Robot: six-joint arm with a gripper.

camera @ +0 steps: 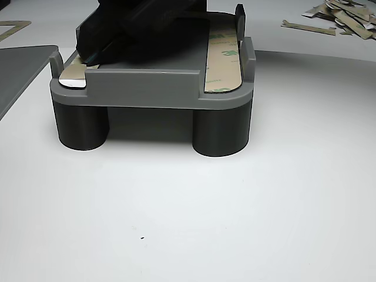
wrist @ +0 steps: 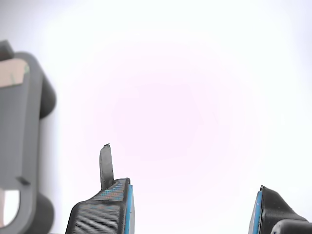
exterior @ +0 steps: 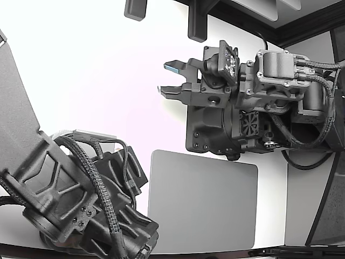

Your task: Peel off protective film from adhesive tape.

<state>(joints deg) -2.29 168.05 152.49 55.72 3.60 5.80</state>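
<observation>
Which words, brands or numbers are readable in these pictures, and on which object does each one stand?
"3M": printed repeatedly in faint green on the tape liner strip lying along one side of the grey fixture, seen in the other view.
Other liner print there: too blurred to read.
Exterior and wrist views: no readable text.
</observation>
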